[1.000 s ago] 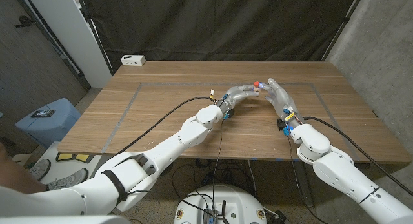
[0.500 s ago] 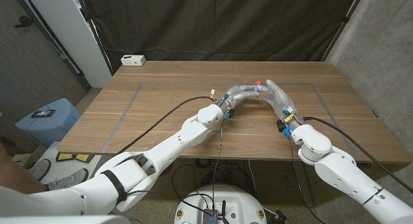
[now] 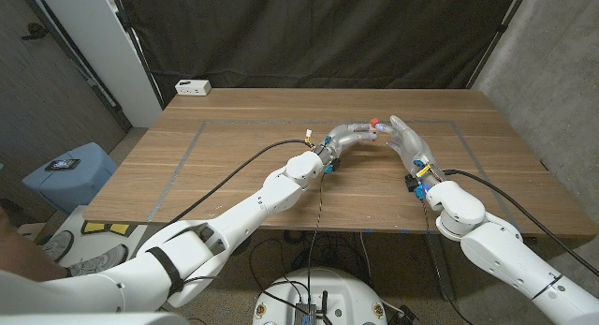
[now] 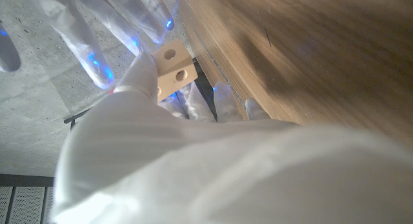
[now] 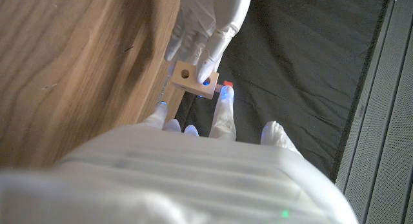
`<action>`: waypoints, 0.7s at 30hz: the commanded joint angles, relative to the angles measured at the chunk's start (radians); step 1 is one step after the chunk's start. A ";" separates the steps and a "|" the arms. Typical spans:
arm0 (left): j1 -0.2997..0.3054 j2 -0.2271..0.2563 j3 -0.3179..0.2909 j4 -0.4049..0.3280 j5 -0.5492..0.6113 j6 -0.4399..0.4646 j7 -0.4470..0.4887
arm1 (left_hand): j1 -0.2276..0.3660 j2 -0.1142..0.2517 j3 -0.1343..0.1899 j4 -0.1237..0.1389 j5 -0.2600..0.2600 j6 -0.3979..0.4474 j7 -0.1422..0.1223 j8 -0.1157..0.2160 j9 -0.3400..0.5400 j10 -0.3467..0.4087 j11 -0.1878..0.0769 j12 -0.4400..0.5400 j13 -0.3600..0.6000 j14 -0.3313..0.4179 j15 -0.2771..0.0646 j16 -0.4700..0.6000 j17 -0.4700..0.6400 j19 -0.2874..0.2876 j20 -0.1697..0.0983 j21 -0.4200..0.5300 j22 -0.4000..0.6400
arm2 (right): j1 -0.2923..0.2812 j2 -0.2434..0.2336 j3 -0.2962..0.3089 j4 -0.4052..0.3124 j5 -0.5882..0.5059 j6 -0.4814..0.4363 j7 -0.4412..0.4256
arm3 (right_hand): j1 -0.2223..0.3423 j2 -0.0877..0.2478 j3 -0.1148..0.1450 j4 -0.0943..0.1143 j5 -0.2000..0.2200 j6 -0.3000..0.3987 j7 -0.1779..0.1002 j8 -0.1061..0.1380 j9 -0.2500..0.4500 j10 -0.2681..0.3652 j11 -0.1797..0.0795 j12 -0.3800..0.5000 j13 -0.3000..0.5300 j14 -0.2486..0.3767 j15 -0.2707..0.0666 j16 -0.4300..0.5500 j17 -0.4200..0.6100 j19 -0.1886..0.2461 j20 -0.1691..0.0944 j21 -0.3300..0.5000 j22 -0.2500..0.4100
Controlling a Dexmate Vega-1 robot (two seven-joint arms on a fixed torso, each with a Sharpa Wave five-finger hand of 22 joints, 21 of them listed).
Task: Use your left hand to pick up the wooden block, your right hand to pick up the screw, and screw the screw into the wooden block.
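Holding the block (image 5: 193, 79) in my left robot hand (image 3: 348, 135), I have it lifted above the middle of the tabletop (image 3: 234, 175), toward the far side, with my fingers wrapped round it. The right wrist view shows its holed face turned toward my right robot hand (image 3: 404, 138), and the left wrist view shows two round holes in that pale face. My right robot hand is open beside the screw (image 3: 373, 123), its red head just showing at my fingertips, right above the block; I cannot tell whether the tip has entered a hole. The relation that matters lies up and down: the block is just below the screw's red head, so the screw's long axis should, I judge, run upright, down into the block's top. Both robot hands meet at the same spot, neither nearer than the other, and the fingers nearly touch, so room for twisting is tight there. All round, open wood spreads to every edge, with only a white box (image 3: 193, 86) at the far left corner, well apart. I would guess the turning has to come from my right wrist while the left keeps the block steady.
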 commanded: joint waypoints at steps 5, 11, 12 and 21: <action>0.008 0.007 0.000 -0.017 0.001 0.009 0.003 | 0.010 0.007 0.008 0.000 0.010 0.008 -0.001 0.007 0.002 0.010 -0.002 0.013 0.006 0.004 -0.074 0.003 0.003 0.006 -0.001 0.007 0.004 | -0.020 -0.004 0.031 0.005 -0.008 0.000 -0.017 | 0.007 0.008 0.013 0.000 0.001 -0.025 -0.017 -0.017 0.003 0.001 0.004 0.000 0.000 -0.119 -0.003 0.009 -0.001 0.010 -0.001 0.000 0.001; 0.009 0.009 0.001 -0.021 0.001 0.010 0.001 | 0.012 0.007 0.008 -0.001 0.010 0.009 -0.001 0.007 0.002 0.011 -0.002 0.013 0.006 0.004 -0.073 0.003 0.003 0.006 -0.001 0.007 0.004 | -0.006 -0.002 0.028 0.023 -0.010 0.006 -0.001 | 0.006 0.007 0.015 0.000 0.001 -0.062 -0.031 -0.030 0.003 -0.009 0.007 -0.006 0.001 -0.123 -0.002 0.006 0.000 0.008 0.002 -0.003 0.000; 0.010 0.010 0.002 -0.022 0.001 0.011 0.002 | 0.012 0.007 0.008 -0.001 0.010 0.009 0.000 0.008 0.002 0.011 -0.002 0.013 0.006 0.004 -0.072 0.003 0.003 0.006 -0.001 0.007 0.004 | 0.000 -0.002 0.027 0.030 -0.010 0.009 0.006 | 0.005 0.006 0.016 0.000 0.001 -0.068 -0.034 -0.031 0.003 -0.012 0.008 -0.007 0.001 -0.124 -0.001 0.006 0.001 0.006 0.004 -0.004 0.000; 0.014 0.015 0.001 -0.034 0.001 0.020 0.005 | 0.013 0.007 0.008 -0.002 0.009 0.010 0.000 0.008 0.002 0.012 -0.002 0.014 0.007 0.003 -0.070 0.004 0.003 0.006 0.000 0.007 0.004 | 0.033 -0.007 0.013 0.060 -0.010 0.019 0.047 | -0.022 -0.004 0.009 0.013 -0.003 -0.174 -0.062 -0.039 0.003 -0.070 0.010 -0.022 0.002 -0.158 0.010 -0.002 0.008 -0.032 0.019 -0.017 0.001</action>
